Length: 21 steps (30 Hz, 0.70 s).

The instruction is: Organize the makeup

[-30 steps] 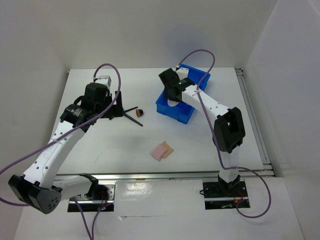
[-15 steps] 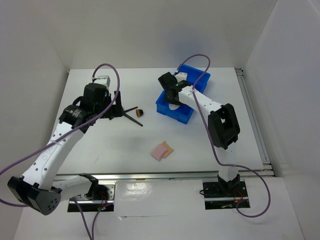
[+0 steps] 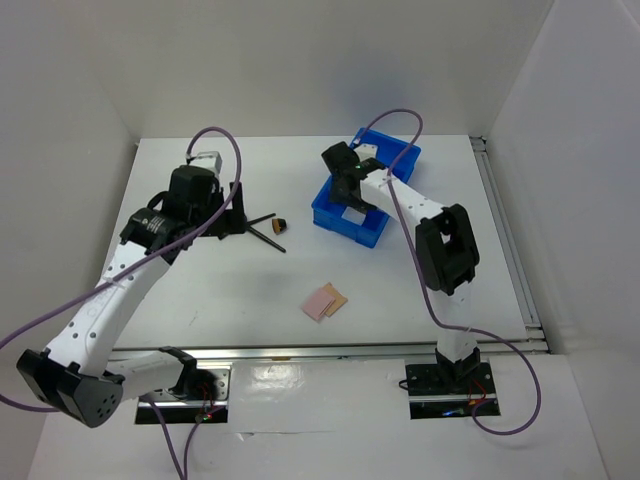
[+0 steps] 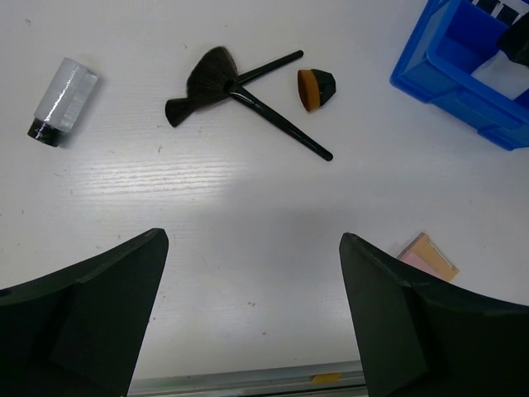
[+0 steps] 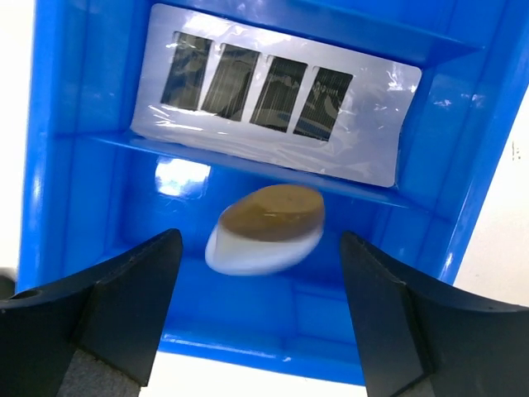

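Sponge (image 5: 264, 230) now loose, lengthwise along divider (image 5: 107, 141)

— Where is the right gripper (image 3: 352, 195)?
— Over the blue tray (image 3: 402, 152) at the table's far side, pointing down into it.
— And the left gripper (image 3: 238, 212)?
— Above the table, just left of 2 crossed black brushes (image 3: 268, 232). A small dark piece with a tan face (image 3: 281, 224) lies beside them.
— Anything nearer?
— Pink and tan pads (image 3: 325, 300), stacked, well apart from both grippers.
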Each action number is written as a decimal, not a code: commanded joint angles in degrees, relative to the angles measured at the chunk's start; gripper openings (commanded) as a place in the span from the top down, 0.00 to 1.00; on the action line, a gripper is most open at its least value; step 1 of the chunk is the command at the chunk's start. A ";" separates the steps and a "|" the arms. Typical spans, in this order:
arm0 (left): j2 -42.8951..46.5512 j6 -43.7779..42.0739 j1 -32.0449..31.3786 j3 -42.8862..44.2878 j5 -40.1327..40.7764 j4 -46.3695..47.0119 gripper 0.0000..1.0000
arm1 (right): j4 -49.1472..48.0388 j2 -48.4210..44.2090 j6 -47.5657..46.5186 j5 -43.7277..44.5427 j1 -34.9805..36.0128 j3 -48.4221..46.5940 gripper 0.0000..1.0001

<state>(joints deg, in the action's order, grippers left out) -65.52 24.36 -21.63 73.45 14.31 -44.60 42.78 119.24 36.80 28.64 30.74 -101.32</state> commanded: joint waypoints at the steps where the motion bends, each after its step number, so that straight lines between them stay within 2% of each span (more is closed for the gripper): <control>1: -2.07 0.69 -0.17 2.31 -0.76 0.13 0.01 | -2.44 -4.98 -0.76 -0.43 0.20 -1.87 0.15; 8: -6.37 2.01 -0.17 4.51 -0.77 0.13 0.00 | -0.96 -6.74 -0.85 0.27 0.20 -1.87 0.12; 12: -11.81 4.99 0.35 7.23 3.71 -2.68 0.00 | -0.95 -10.95 -1.46 2.20 0.20 -1.87 0.12; 17: -20.15 6.67 10.17 10.40 3.35 -6.20 0.07 | -0.42 -17.09 -2.08 1.60 0.20 -0.20 0.12; 21: -28.95 5.18 17.40 14.08 4.15 -5.32 0.00 | 0.11 -20.27 -2.08 0.01 0.20 1.39 0.11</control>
<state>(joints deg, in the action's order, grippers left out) -90.54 29.08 -7.68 84.33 16.71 -48.53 42.89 102.98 35.22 28.49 30.74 -100.51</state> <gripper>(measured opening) 0.988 0.890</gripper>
